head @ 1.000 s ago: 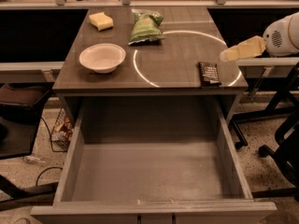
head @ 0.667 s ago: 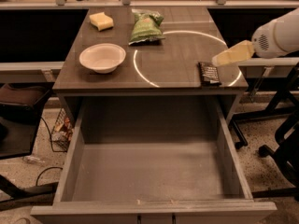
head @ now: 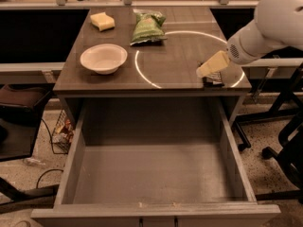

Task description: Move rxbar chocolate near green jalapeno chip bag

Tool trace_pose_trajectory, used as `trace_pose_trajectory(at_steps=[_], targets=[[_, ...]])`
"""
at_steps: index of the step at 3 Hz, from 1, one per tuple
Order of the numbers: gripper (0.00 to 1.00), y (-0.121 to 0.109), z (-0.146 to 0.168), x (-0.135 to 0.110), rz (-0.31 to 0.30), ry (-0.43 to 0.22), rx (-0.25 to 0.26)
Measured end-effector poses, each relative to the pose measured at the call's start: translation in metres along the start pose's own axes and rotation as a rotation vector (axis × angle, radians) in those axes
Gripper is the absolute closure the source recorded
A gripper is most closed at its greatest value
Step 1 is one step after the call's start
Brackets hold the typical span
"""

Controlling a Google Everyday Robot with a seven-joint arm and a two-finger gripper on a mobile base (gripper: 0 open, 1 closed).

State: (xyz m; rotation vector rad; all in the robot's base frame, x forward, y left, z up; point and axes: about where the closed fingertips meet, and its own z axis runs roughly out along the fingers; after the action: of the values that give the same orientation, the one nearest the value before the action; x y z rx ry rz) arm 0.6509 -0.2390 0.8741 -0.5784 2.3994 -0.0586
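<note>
The rxbar chocolate is a small dark bar lying at the front right edge of the table top, partly hidden by my gripper. The green jalapeno chip bag is a crinkled light-green bag lying at the back middle of the table. My gripper has pale yellow fingers and comes in from the right on a white arm. It hangs just above the bar's left end, far from the bag.
A white bowl stands at the front left of the table. A pale yellow sponge lies at the back left. An open grey drawer juts out below the table's front. A black chair base stands at the right.
My arm has swung in from the right and lowered, bringing the gripper from beyond the table's right edge to just over the rxbar chocolate. The objects have not moved.
</note>
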Motion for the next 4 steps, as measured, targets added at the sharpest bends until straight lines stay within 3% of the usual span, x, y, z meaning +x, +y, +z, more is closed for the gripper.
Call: trace_pose_trajectory(at_steps=[1,4], targets=[[0.0,0.005,0.013,0.0,-0.004,0.033,-0.004],[0.0,0.012,0.045,0.003,0.066,0.114,-0.093]])
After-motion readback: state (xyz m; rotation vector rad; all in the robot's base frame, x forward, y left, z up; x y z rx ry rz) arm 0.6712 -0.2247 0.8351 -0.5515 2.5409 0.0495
